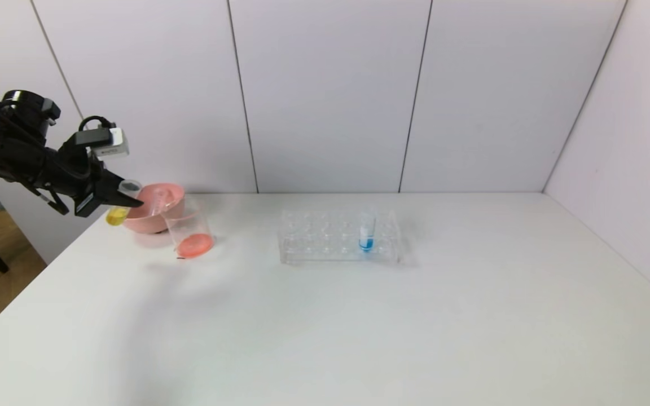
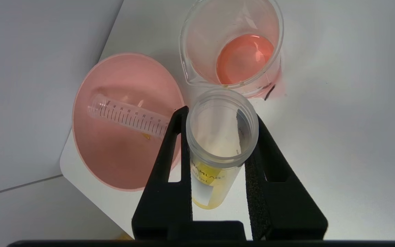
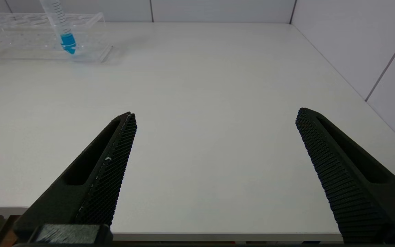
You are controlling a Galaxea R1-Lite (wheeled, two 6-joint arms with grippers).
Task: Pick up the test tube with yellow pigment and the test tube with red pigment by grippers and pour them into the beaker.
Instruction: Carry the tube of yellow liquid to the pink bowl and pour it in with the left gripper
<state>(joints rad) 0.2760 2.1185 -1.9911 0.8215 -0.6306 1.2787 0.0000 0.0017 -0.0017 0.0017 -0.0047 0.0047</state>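
Observation:
My left gripper [image 1: 126, 195] [image 2: 219, 115] is shut on the test tube with yellow pigment [image 1: 117, 213] [image 2: 222, 137]. It holds the tube tilted in the air at the table's far left, above the near edge of the pink bowl, with the open mouth toward the beaker and the yellow liquid at the lower tip. The beaker [image 1: 188, 225] [image 2: 197, 51] stands beside the bowl and holds red-orange liquid. A clear graduated test tube [image 1: 158, 200] [image 2: 129, 116] lies in the bowl; I see no red liquid in it. My right gripper [image 3: 215, 115] is open and empty above the table's near edge.
The pink bowl [image 1: 144, 221] [image 2: 115, 161] sits at the far left corner, touching the beaker. A clear tube rack [image 1: 325, 239] [image 3: 29, 41] stands mid-table with a blue-liquid tube [image 1: 366, 232] [image 3: 65, 32] upright in it. The table edge lies close to the bowl's left.

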